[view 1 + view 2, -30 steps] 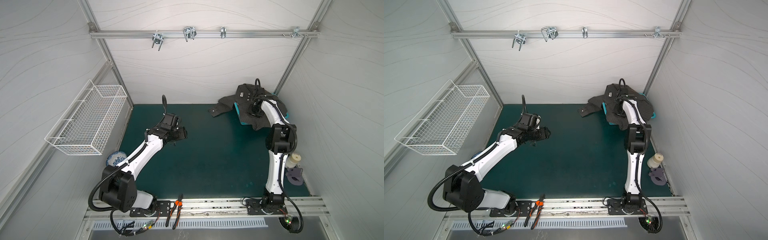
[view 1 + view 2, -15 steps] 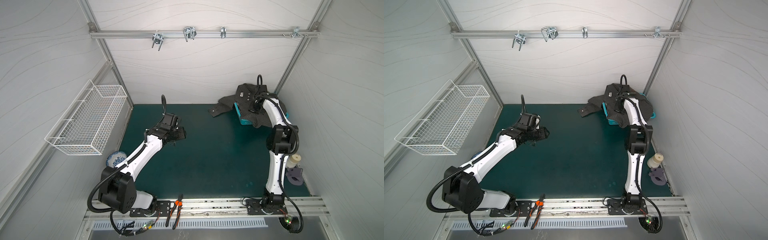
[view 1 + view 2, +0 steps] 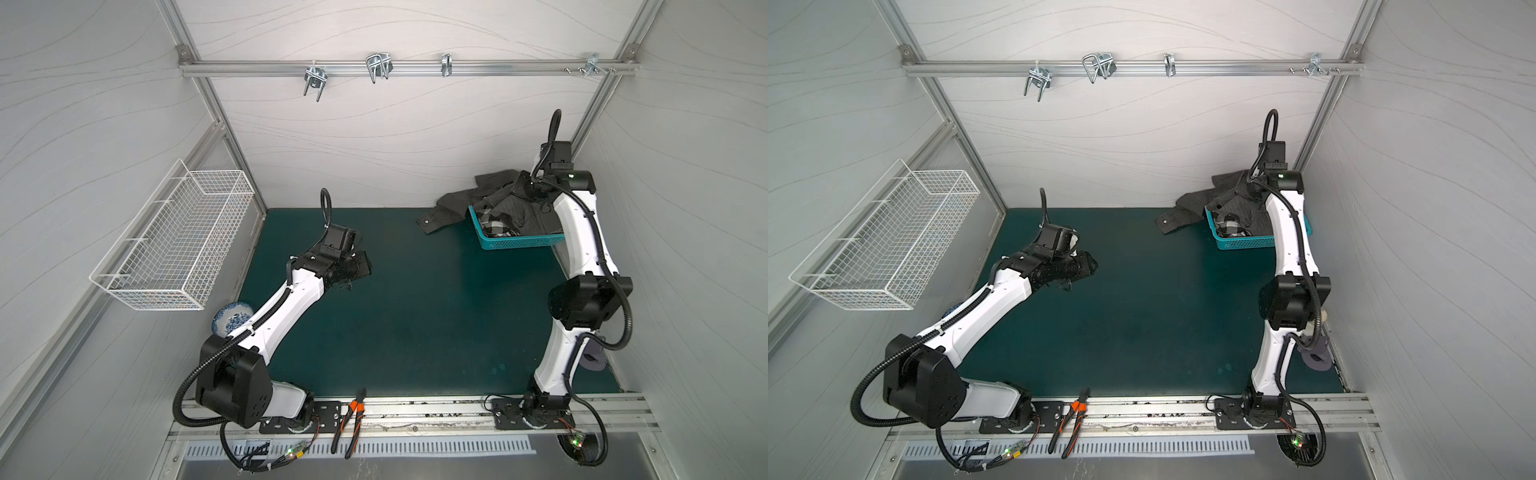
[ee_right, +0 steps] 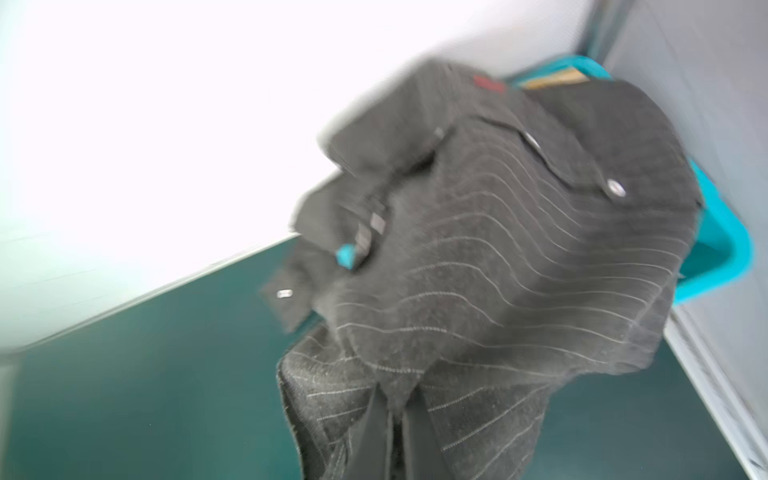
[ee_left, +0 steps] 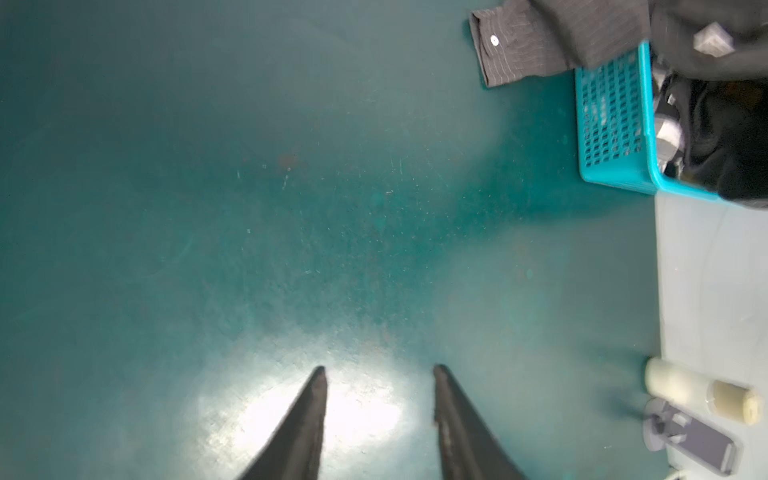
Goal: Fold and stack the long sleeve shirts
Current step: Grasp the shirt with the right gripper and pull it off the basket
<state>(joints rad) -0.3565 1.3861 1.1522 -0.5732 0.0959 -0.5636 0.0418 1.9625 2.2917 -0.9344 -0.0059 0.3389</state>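
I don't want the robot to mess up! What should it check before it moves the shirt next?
1. Right gripper shut on the pinstriped shirt: ok.
2. Left gripper empty, jaws apart: ok.
3. Green mat bare below the left gripper: ok.
4. Shirt clear of the teal basket: not ok; it drapes over the rim, and a cuff hangs out onto the mat.
5. Shirt free of the checked cloth in the basket: cannot tell.
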